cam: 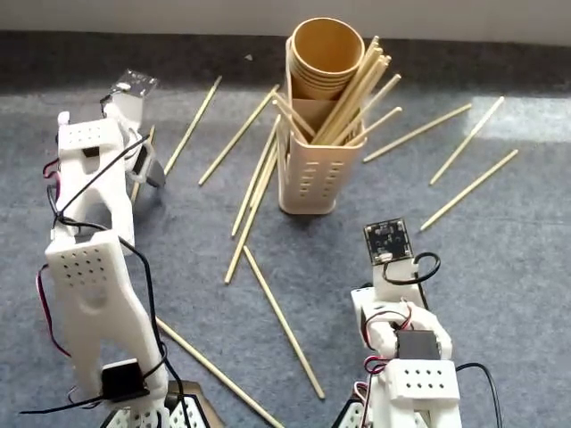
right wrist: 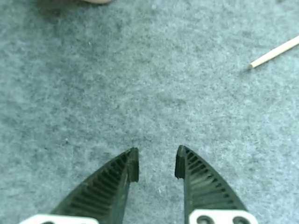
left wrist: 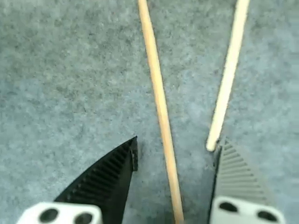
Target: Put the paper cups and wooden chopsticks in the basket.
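Note:
A tall cream basket (cam: 310, 178) stands at the table's middle, holding stacked paper cups (cam: 326, 55) and a bundle of wooden chopsticks (cam: 361, 94). More chopsticks (cam: 254, 192) lie scattered on the grey carpet around it. My left gripper (left wrist: 175, 144) is low over the carpet at the far left and open. One chopstick (left wrist: 161, 112) lies between its fingers, and a second chopstick (left wrist: 229, 79) ends at the pale fingertip (left wrist: 224, 149). My right gripper (right wrist: 156, 163) hangs open over bare carpet in front of the basket, holding nothing.
The left arm (cam: 94, 259) runs along the left side and the right arm (cam: 401, 339) sits at the front right. A long chopstick (cam: 284, 323) lies between them. Another chopstick's end (right wrist: 275, 50) lies off to one side of the right gripper.

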